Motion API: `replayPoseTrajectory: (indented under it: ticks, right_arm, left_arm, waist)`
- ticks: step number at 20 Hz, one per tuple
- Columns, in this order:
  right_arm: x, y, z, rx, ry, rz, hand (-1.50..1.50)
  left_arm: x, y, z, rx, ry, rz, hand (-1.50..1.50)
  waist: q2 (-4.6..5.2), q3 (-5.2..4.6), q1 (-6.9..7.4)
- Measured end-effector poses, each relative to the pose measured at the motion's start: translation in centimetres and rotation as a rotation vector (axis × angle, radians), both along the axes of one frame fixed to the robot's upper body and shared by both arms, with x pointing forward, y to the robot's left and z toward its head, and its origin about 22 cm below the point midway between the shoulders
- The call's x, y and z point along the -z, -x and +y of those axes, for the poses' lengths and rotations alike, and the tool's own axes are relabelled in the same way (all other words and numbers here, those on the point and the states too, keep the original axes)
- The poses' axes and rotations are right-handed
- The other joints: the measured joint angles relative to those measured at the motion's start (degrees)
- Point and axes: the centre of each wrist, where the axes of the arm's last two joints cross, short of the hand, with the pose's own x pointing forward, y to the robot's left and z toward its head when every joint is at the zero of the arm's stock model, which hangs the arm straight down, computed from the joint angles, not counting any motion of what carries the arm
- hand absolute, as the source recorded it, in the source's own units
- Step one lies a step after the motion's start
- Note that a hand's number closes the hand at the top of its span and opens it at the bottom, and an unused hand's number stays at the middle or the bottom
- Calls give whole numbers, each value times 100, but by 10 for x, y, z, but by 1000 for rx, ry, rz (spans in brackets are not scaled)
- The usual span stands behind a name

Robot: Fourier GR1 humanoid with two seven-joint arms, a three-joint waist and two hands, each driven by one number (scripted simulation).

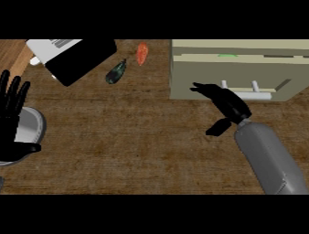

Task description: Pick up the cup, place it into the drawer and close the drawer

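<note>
The beige drawer unit [252,68] stands at the upper right, its drawer pulled out a little. A small green patch, the cup [226,55], shows in the narrow gap at the drawer's top; the rest of it is hidden. The white handle [252,95] runs along the drawer's front. My right hand [223,101] is open, its straight fingers lying against the drawer front just left of the handle and its thumb hanging back toward me. My left hand [2,112] rests open at the left edge, fingers up, holding nothing.
A grey round plate [34,125] lies partly under the left hand. A black and white appliance [76,57] sits at the top left. Beside it lie a dark green vegetable [116,73] and an orange-red one [141,53]. The brown counter [130,137] spans the middle.
</note>
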Motion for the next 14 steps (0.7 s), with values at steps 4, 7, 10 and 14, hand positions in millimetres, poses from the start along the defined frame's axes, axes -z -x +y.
replayPoseTrajectory:
  ticks: [4,7,10,14]
  right_arm:
    - [2,-20,-11,2,-21,23,-150]
    - [-8,-35,-19,-7,-36,40,-150]
    - [-20,-46,-32,-32,-38,47,-150]
    - [-27,-53,-43,-53,-60,70,-150]
  left_arm:
    - [3,1,3,10,2,-6,-150]
    - [6,2,7,19,9,-3,-150]
    - [5,0,5,33,16,-9,-150]
    - [4,-5,3,48,16,-6,-150]
  waist:
    - [3,-8,29]
    - [-4,-14,41]
    - [-12,-22,106]
    - [13,-15,169]
